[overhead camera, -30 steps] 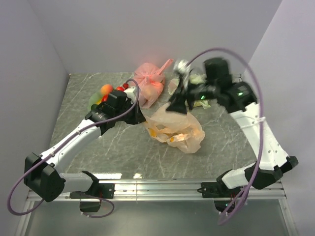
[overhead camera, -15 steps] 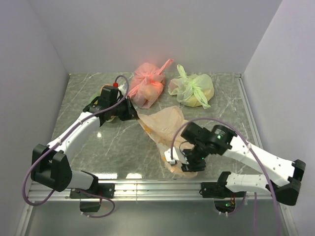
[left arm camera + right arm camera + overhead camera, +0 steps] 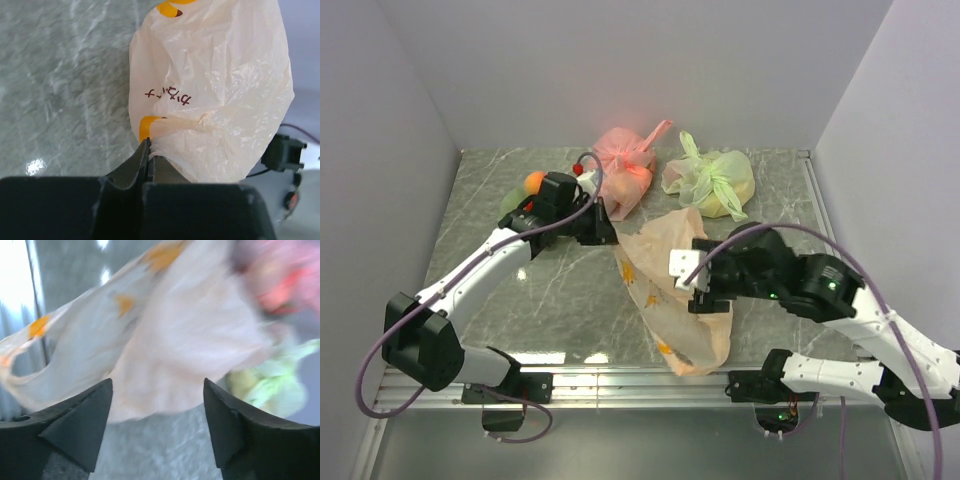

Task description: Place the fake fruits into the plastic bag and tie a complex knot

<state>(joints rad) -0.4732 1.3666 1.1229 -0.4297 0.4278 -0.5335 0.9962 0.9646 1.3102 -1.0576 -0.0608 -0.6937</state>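
Observation:
The pale orange plastic bag (image 3: pixel 670 300) hangs loose from my raised left gripper, stretching from the table's middle toward the front edge. My left gripper (image 3: pixel 607 232) is shut on the bag's far left edge; in the left wrist view the jaws (image 3: pixel 149 148) pinch a fold of the plastic bag (image 3: pixel 215 85). Over the bag's middle hangs my right gripper (image 3: pixel 684 285), open, with the bag (image 3: pixel 170 340) beyond its spread tips (image 3: pixel 156 390) and nothing between them. An orange fruit (image 3: pixel 535 181) and a small red one (image 3: pixel 582 170) sit at the back left behind my left wrist. No knot on this bag is in view.
A tied pink-red bag (image 3: pixel 625 170) and a tied light green bag (image 3: pixel 715 183) stand at the back of the table. A pale green dish (image 3: pixel 511 200) lies under the fruits at the left. Walls close in the left, back and right sides.
My right arm came down from beyond the bag's far end to above its middle and its jaws spread wider. The bag now hangs stretched toward the front edge. My left gripper kept its hold and shifted slightly right.

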